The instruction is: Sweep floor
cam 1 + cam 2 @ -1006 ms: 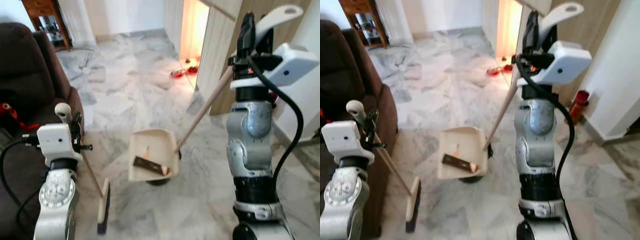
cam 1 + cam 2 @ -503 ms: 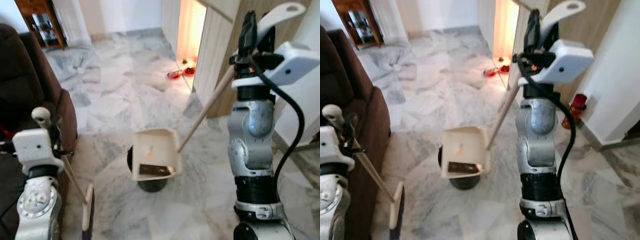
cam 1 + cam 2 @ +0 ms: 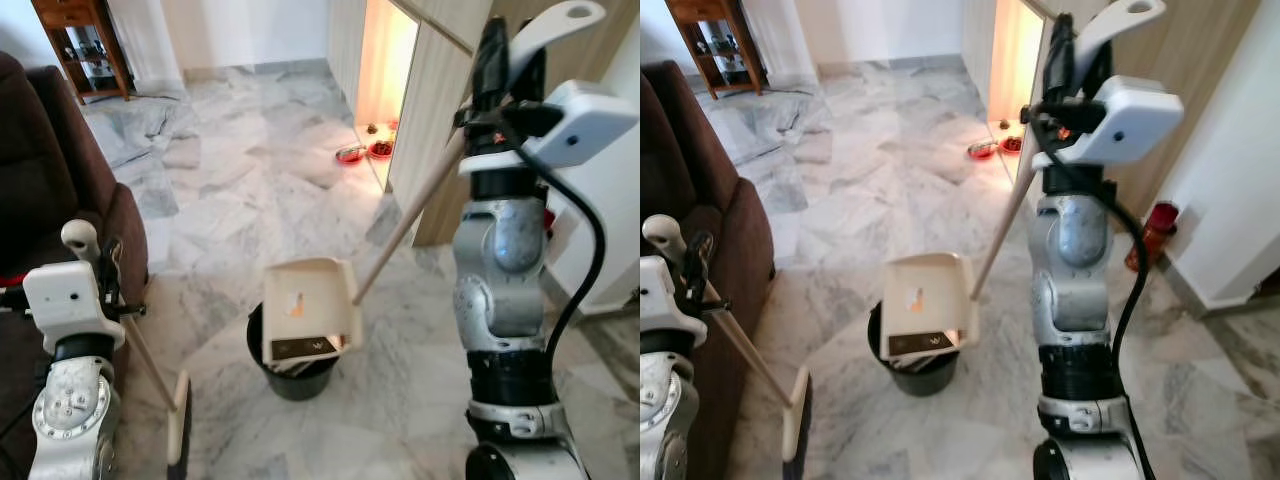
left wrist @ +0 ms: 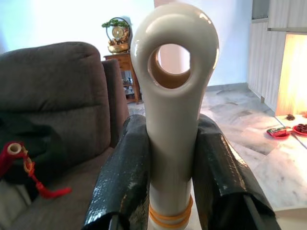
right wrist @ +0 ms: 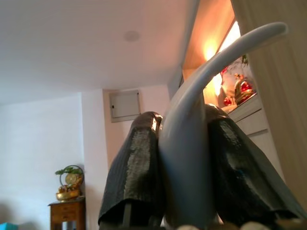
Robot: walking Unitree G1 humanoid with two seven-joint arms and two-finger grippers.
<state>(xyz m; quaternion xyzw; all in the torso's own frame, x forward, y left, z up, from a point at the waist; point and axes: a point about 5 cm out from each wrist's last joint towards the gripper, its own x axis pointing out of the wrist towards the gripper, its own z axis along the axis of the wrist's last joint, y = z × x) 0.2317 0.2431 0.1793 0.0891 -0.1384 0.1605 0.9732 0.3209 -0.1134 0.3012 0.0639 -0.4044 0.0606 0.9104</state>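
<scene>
Cream plastic dustpan (image 3: 308, 310), long-handled, held by my right gripper (image 5: 182, 182): fingers (image 5: 136, 172) pressed together on the grey loop grip at the top of the wooden shaft, which slants down and leftward to the pan. The pan hangs tipped directly over a black bin (image 3: 292, 372) standing on the marble floor (image 3: 250, 170) at centre near. Change over the last second: the pan was already over the bin with a dark bar-shaped piece and a small orange scrap lying on it; now it still sits above the bin mouth, the dark piece slid to the lower lip, the orange scrap higher on the pan face. I judge the emptying step to be under way but not finished, as both items are visibly on the pan. Broom (image 3: 178, 420), cream head with dark bristles, at near left beside the brown sofa (image 3: 45, 170); my left gripper (image 4: 172, 158) pinches its white handle just below the hanging loop, head resting low at the floor. Far right: lit doorway with red dishes (image 3: 365, 152) on the floor. More tilt seems needed to shed the load.
</scene>
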